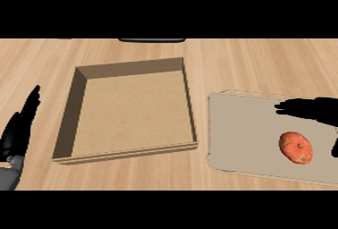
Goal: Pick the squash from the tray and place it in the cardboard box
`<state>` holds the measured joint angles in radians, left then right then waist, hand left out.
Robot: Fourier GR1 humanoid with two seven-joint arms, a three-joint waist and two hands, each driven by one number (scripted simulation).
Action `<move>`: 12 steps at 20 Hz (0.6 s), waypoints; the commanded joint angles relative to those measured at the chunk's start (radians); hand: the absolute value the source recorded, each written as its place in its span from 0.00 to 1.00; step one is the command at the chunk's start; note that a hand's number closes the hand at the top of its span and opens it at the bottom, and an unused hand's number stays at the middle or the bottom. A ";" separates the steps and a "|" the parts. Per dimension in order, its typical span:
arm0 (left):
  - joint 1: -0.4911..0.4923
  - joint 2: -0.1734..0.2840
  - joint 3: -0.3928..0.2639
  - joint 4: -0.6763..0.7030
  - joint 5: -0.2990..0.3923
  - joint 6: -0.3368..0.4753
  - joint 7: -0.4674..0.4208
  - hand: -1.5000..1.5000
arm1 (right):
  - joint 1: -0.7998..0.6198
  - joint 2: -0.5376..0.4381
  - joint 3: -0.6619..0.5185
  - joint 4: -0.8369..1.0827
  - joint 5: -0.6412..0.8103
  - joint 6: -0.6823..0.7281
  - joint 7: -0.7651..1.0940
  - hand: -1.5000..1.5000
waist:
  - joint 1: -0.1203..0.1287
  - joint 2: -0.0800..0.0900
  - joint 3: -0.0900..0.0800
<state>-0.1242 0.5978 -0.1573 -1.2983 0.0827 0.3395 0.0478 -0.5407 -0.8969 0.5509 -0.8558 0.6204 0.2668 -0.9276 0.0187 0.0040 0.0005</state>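
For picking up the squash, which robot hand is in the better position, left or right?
The right robot hand. It is over the tray, just above the squash. The left robot hand rests at the far left edge, beyond the cardboard box.

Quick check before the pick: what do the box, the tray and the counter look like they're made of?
Box: looks like cardboard, matte brown, with thin upright walls and a flat, dull floor. Tray: a pale beige slab with rounded corners and a thin light rim, matte; plastic or board, can't tell which. Counter: light wood, going by the grain lines, with a smooth, low-sheen finish.
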 commanded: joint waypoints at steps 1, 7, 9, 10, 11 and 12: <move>-0.031 -0.027 0.044 0.084 -0.014 -0.022 -0.044 0.50 | 0.031 0.061 -0.002 0.026 0.059 -0.014 -0.055 0.00 | -0.016 -0.002 -0.001; -0.009 -0.019 0.082 0.035 -0.028 -0.064 -0.015 0.50 | -0.008 0.071 -0.026 0.120 0.127 -0.007 -0.119 0.00 | -0.011 -0.002 0.000; 0.001 -0.015 0.087 0.001 -0.037 -0.072 0.013 0.50 | -0.021 0.087 -0.040 0.092 0.122 0.033 -0.095 0.00 | -0.010 -0.003 0.000; -0.003 -0.006 0.111 0.036 -0.026 -0.091 0.003 0.50 | 0.044 0.084 -0.047 0.006 0.103 0.012 -0.063 0.00 | -0.019 -0.005 -0.001; 0.011 -0.044 0.062 -0.048 -0.058 -0.042 0.062 0.50 | 0.034 0.050 -0.047 -0.014 0.084 0.058 -0.103 0.00 | -0.018 -0.007 0.000; 0.046 -0.048 0.065 -0.045 -0.071 -0.032 0.028 0.50 | 0.025 0.039 -0.046 0.028 0.091 0.070 -0.127 0.00 | -0.012 -0.005 0.000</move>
<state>-0.1164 0.5666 -0.0900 -1.3015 0.0363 0.2951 0.0643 -0.5240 -0.8335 0.5200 -0.8263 0.7138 0.2418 -0.9499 0.0056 -0.0003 0.0002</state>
